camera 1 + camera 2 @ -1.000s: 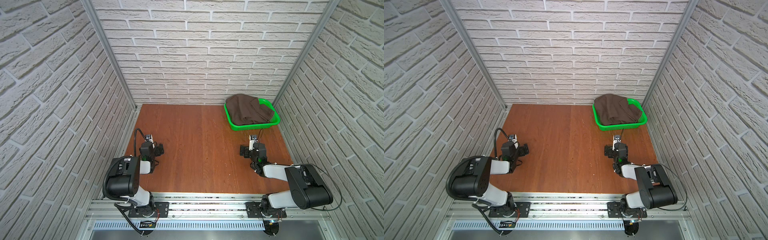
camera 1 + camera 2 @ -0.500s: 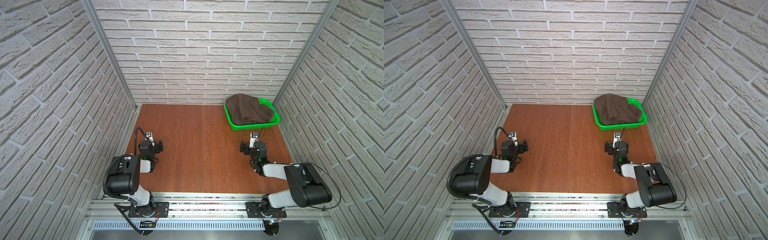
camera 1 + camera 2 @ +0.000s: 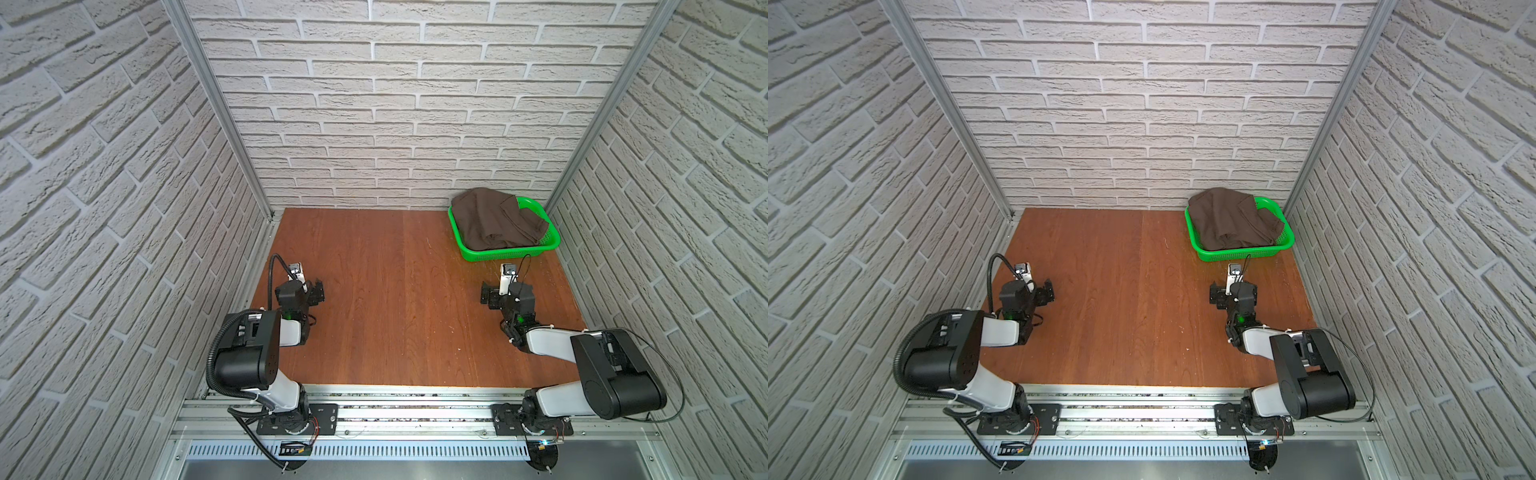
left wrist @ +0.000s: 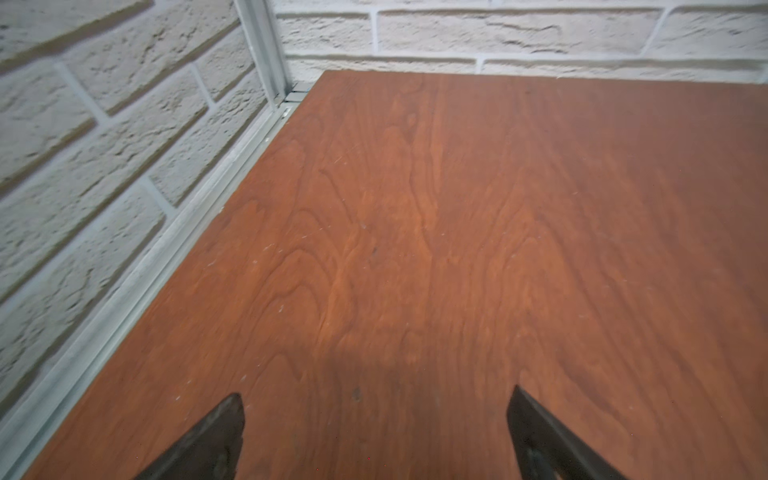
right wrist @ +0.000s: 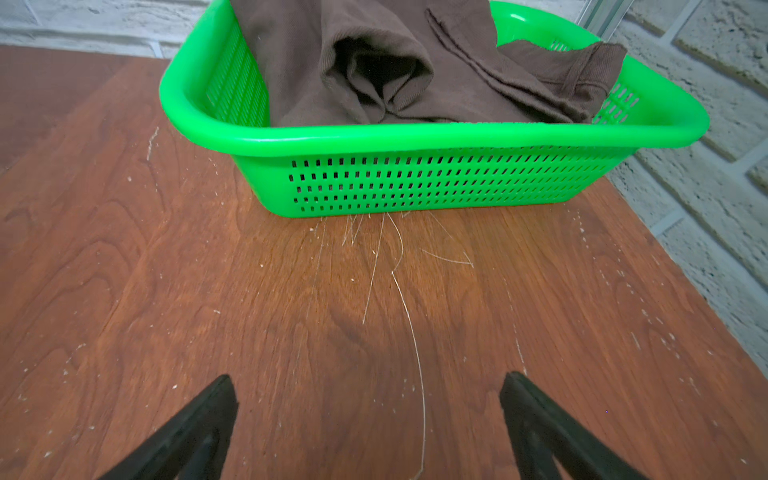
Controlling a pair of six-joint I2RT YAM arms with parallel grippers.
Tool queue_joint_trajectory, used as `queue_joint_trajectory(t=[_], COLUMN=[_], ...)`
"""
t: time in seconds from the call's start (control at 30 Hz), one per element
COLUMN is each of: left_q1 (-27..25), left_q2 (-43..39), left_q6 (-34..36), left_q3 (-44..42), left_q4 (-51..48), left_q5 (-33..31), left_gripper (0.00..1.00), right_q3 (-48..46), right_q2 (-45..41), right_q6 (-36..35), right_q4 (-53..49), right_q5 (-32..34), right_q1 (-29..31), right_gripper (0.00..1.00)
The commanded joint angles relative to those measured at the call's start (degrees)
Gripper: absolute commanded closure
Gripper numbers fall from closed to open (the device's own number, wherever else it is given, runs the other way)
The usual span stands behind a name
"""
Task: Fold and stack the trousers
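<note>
While trousers sit in the basket, both arms wait empty

Since the tabletop (image 3: 395, 316) carries only the green basket (image 3: 505, 254), everything is placed from that. Trousers (image 3: 490, 220) lie crumpled inside the basket, heaped above its rim and hiding its far corner by the back wall. No long axis can be read from the heap, and nothing is folded yet. Right arm (image 3: 548, 345) is much the nearer. Its jaws stand wide apart and empty, low over the wood just in front of the basket's long front wall and pointing straight at it; the cloth lies beyond and above the rim. Left arm (image 3: 286, 332) is well apart from the basket, jaws likewise spread and empty, facing bare board. By my judgement, the right arm must rise over the rim to pinch a fold.
</note>
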Motion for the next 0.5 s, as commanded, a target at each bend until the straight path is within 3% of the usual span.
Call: queue_joint_trajectory(t=[0.0,0.13,0.27,0.47], left_q1=[-2.3,-3.7,-6.6,-14.0], left_q2=[-8.8,-13.6,-11.8,-10.6], left_q6=[0.3,-8.1,-14.6,-19.8], left_q3=[6.4,19.8,32.5,35.6], left_q4=[-10.5,-34.8,-56.1,-63.1], left_q5=[-11.2,-14.8,-14.1,-8.7], left_gripper=[0.06,0.07,0.02,0.02], right_q3=[13.1,31.0,52.5,75.4], right_q2=[-7.6,-4.8,7.5,25.9], right_q6=[5.2,12.1,16.8,17.4], right_q4=[-20.4,-41.1,-60.9,-73.6], right_q5=[6.6,8.5,10.2,8.2], right_q1=[0.2,0.1,0.0,-0.2], right_gripper=[0.00,0.00,0.00,0.00])
